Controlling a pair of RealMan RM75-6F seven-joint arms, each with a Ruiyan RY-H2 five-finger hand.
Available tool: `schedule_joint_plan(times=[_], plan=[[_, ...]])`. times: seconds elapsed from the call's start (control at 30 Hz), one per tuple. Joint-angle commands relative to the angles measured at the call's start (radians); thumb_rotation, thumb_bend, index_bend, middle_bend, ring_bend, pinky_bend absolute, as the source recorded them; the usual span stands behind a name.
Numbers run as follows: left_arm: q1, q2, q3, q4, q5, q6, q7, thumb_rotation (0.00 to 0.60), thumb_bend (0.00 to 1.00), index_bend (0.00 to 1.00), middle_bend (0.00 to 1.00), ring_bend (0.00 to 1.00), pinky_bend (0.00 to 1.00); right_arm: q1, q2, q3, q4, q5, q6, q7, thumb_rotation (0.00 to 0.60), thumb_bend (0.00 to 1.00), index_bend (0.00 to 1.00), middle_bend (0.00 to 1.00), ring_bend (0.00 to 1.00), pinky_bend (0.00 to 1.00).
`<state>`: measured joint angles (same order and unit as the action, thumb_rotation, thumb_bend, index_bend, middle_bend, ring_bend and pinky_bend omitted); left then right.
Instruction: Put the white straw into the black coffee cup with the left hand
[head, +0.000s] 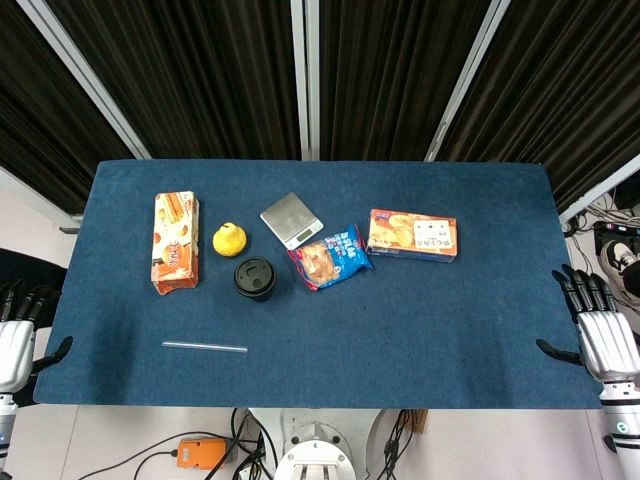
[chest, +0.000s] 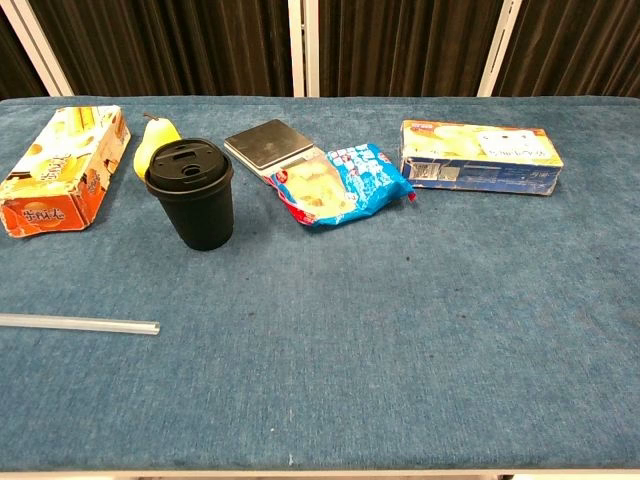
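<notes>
The white straw (head: 204, 347) (chest: 78, 324) lies flat on the blue cloth near the front edge, left of centre. Behind it stands the black coffee cup (head: 254, 278) (chest: 190, 193), upright with its lid on. My left hand (head: 20, 335) hangs off the table's left edge, fingers spread and empty, well away from the straw. At the right edge my right hand (head: 600, 332) rests the same way, fingers apart, holding nothing. Neither hand appears in the chest view.
Behind the cup sit an orange snack box (head: 174, 256), a yellow pear (head: 229, 239), a small silver scale (head: 291, 220), a blue snack bag (head: 330, 256) and an orange-blue box (head: 412, 235). The table (head: 450, 320) is covered in blue cloth.
</notes>
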<state>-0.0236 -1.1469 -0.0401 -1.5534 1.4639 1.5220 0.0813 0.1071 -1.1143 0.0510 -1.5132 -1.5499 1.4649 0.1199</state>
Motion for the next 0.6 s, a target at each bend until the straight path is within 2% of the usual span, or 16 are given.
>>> schedule_joint_plan(times=[0.03,0.23,0.33,0.6], plan=[[-0.002,-0.002,0.000,-0.003,-0.003,-0.005,0.006,0.600,0.18,0.21,0.16,0.01,0.00,0.002,0.001,0.001,-0.003,0.003,-0.005,-0.004,0.600,0.20,0.00,0.07,0.00,0.03],[-0.011,-0.012,0.005,-0.021,0.021,-0.004,0.038,0.600,0.18,0.21,0.16,0.01,0.00,-0.004,0.021,0.008,-0.018,0.005,0.017,-0.015,0.600,0.20,0.00,0.07,0.00,0.03],[-0.030,-0.034,0.017,-0.033,0.069,-0.009,0.067,0.600,0.18,0.22,0.16,0.02,0.00,-0.017,0.036,0.017,-0.028,0.008,0.047,-0.022,0.600,0.20,0.00,0.07,0.00,0.03],[-0.115,-0.114,0.065,-0.078,0.205,-0.114,0.271,0.600,0.21,0.35,0.17,0.04,0.00,-0.030,0.060,0.019,-0.054,-0.001,0.077,-0.034,0.600,0.20,0.00,0.07,0.00,0.03]])
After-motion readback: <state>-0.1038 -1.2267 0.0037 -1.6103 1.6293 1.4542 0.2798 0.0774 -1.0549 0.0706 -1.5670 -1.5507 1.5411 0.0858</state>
